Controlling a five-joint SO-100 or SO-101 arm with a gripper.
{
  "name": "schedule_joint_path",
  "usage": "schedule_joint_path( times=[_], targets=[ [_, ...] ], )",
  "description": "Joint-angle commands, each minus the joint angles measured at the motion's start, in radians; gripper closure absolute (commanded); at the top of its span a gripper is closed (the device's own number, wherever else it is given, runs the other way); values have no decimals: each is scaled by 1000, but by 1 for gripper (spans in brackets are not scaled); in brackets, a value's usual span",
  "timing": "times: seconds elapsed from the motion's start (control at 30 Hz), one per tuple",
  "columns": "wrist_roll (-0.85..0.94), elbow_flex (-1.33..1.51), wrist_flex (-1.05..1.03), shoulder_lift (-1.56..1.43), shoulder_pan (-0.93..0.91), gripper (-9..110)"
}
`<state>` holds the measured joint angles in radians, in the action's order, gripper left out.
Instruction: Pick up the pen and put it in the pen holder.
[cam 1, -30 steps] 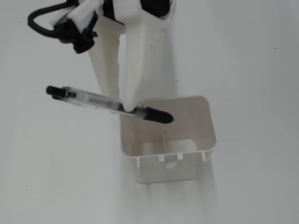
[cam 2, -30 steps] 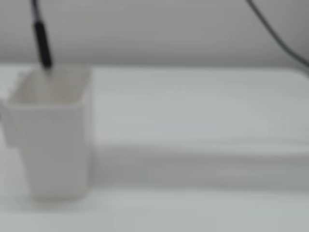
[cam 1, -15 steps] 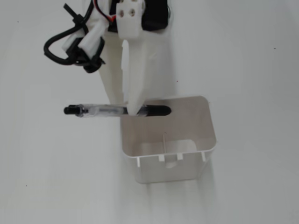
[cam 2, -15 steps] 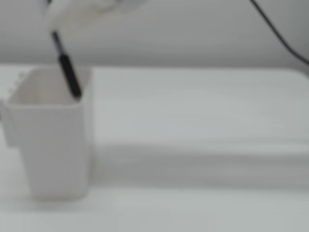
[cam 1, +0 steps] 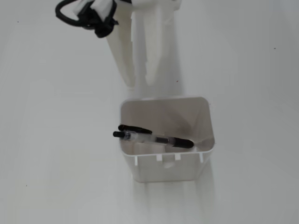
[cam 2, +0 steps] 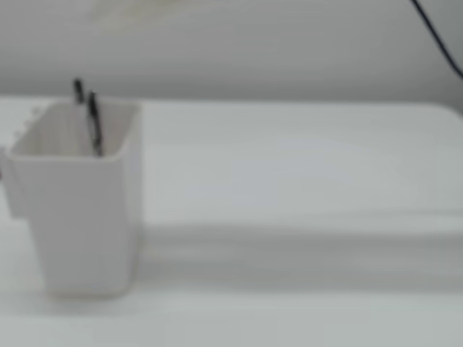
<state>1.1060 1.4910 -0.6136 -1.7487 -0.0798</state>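
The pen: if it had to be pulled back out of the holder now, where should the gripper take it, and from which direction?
Probably the black push-button end, coming straight down from above. The pen leans inside the pen holder, tip end low at the right of the top-down fixed view, button end poking above the left rim. The gripper hangs open beyond it.

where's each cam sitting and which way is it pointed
A fixed view: above the table, looking down into the pen holder with the pen inside; the gripper, fingers parted and empty, enters from the top edge.
Another fixed view: low at table height, blurry, looking sideways at the pen holder; no part of the arm is clearly visible.
Shared: both fixed views show the holder with the pen in it.
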Motion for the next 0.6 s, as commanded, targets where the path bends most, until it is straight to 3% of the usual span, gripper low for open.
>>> schedule_joint_path(
  times=[0.0, 0.13, 0.4, 0.57],
  targets=[
    [-74, -29, -51, -112, -3, 94],
    [-307, -120, -287, -198, -5, 92],
    [-1065, -199, -759, -379, -3, 83],
    [-1290, -18, -943, -515, -3, 83]
  ],
)
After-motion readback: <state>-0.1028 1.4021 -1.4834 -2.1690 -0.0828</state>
